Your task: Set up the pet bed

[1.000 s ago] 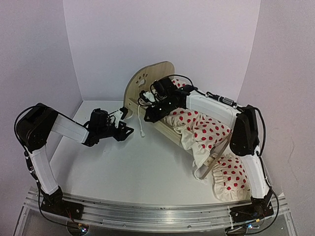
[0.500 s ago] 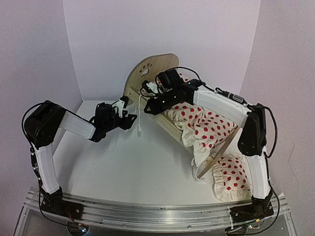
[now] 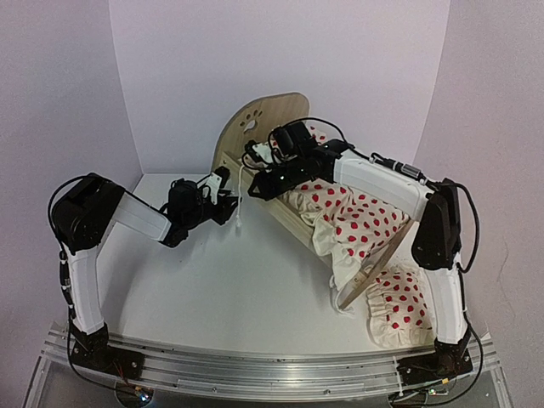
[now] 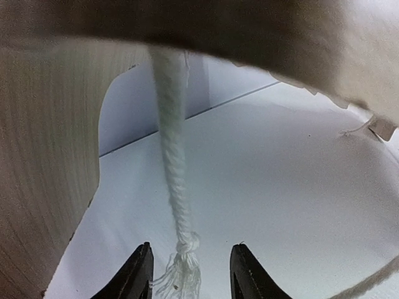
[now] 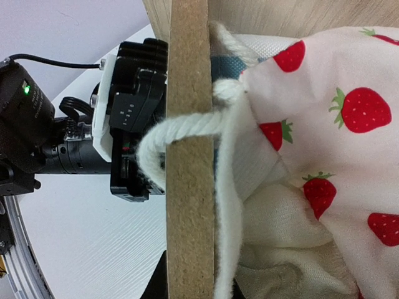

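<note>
top external: pet bed (image 3: 270,119) is sitting at the back right of the white table (image 3: 212,280), tilting, paw-cutout headboard toward the back wall, footboard (image 3: 371,270) pointing at the near right. strawberry-print blanket (image 3: 353,221) is lying bunched inside it and spilling over the near rail. 1 more strawberry-print ruffled piece (image 3: 395,310) is lying on the table just beside the footboard. right gripper (image 3: 259,185) is reaching over the blanket and clamping the bed's side rail near the headboard. left gripper (image 3: 228,202) is pointing in from the left, just beside a white rope (image 3: 240,202) that is hanging off the rail.

left wrist: rope (image 4: 174,162) is hanging straight down, its knotted, frayed end dangling between the 2 fingers (image 4: 140,274). the jaws are standing apart and not pinching it; left gripper (image 4: 187,277) is released. plywood panel (image 4: 43,174) is filling the left side, blurred side rail along the top.

right wrist: plywood rail (image 5: 190,75) is running straight up the middle and down between the right gripper (image 5: 193,291) fingers, which are clenching it, though only dark slivers of them are showing. rope (image 5: 181,128) is looping over the rail's edge. blanket (image 5: 336,112) is lying right of it, left gripper (image 5: 138,124) just past it on the left.
</note>
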Controlling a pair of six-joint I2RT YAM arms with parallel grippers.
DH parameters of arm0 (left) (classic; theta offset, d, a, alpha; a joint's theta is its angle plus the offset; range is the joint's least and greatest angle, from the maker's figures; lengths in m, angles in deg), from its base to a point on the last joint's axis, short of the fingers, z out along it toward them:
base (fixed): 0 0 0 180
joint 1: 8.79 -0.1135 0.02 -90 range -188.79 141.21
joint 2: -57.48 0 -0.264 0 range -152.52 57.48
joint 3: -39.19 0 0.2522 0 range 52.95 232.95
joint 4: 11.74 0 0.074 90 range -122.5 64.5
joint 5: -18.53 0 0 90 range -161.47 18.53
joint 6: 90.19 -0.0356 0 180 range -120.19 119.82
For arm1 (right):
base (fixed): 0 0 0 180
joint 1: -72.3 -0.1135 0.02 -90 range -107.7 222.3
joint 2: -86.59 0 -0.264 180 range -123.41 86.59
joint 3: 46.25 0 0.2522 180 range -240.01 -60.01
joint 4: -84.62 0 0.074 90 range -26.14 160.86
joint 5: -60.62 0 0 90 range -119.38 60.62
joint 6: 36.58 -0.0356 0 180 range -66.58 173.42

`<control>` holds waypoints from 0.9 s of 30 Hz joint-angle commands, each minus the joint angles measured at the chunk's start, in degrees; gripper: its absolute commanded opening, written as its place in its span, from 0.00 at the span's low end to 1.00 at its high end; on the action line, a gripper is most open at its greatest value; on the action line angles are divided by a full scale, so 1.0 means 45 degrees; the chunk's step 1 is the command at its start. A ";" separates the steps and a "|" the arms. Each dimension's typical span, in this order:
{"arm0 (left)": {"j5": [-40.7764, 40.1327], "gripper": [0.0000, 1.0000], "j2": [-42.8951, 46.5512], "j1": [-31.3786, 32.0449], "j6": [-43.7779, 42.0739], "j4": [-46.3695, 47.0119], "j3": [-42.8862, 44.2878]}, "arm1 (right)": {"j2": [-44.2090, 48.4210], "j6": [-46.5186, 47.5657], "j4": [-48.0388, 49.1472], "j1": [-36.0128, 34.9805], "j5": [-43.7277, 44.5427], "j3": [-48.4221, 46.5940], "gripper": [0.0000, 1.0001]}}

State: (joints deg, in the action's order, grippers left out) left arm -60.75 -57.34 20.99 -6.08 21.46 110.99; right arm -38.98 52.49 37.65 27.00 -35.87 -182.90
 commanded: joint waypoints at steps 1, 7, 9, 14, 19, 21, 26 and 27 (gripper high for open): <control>-0.0288 0.42 -0.0028 0.0003 0.0033 0.0886 0.0700 | 0.2627 0.0361 0.4985 -0.0059 -0.0853 -0.0490 0.00; -0.0015 0.31 -0.0145 0.0003 0.0157 0.1141 0.0914 | 0.2719 0.0304 0.5133 -0.0067 -0.1001 -0.0286 0.00; 0.0083 0.14 -0.0145 -0.0003 0.0103 0.1264 0.0931 | 0.2770 0.0304 0.5144 -0.0066 -0.0995 -0.0210 0.00; 0.0643 0.00 0.0299 0.0006 0.0173 0.1089 0.0458 | 0.2828 0.0452 0.5180 -0.0061 -0.0574 0.0181 0.00; 0.1363 0.00 0.1603 0.0004 0.2379 -0.2383 -0.0066 | 0.2367 0.1014 0.5158 -0.0026 0.0468 0.0890 0.00; 0.1690 0.00 0.2056 0.0003 0.3706 -0.4371 -0.0068 | 0.1968 0.1178 0.5153 -0.0008 0.0358 0.1140 0.00; 0.2381 0.00 0.2673 0.0006 0.6088 -0.8243 -0.0192 | 0.0708 0.1387 0.5187 -0.0031 -0.0802 0.1298 0.00; 0.2493 0.00 0.2704 -0.0018 0.6253 -0.8440 -0.0293 | 0.0500 0.1405 0.5191 -0.0042 -0.0912 0.1265 0.00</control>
State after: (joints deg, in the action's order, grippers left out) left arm -52.58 -48.86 21.63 11.06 -1.81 110.82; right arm -37.06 55.18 42.37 26.72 -34.44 -174.32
